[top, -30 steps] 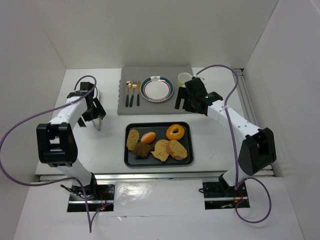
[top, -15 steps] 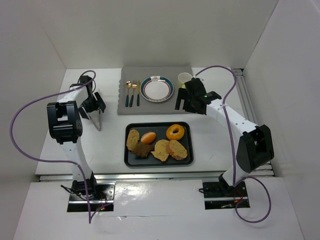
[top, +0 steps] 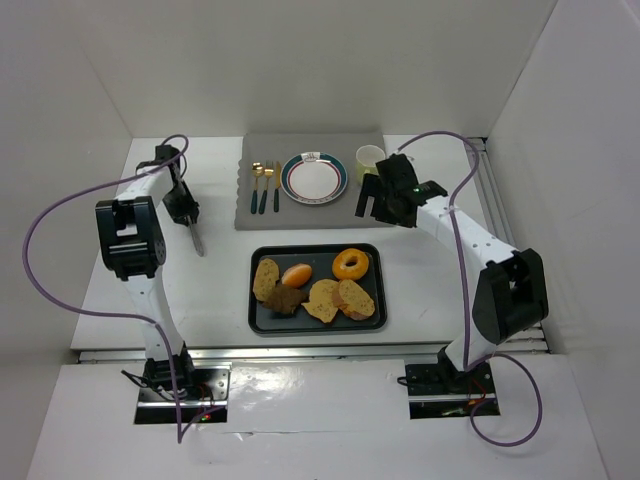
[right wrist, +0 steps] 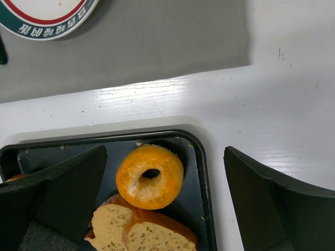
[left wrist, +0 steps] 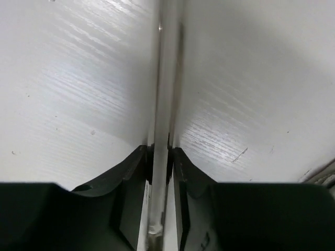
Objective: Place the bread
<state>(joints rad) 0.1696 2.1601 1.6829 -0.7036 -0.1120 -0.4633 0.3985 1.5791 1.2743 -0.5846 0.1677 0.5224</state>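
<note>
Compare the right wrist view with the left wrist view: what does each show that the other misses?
Only the right wrist view: the ring-shaped bread on the black tray next to toast slices, the grey mat, the edge of a plate, and the right gripper, jaws wide open. Only the left wrist view: the left gripper closed on a thin metal tool. Both: bare white table.
</note>
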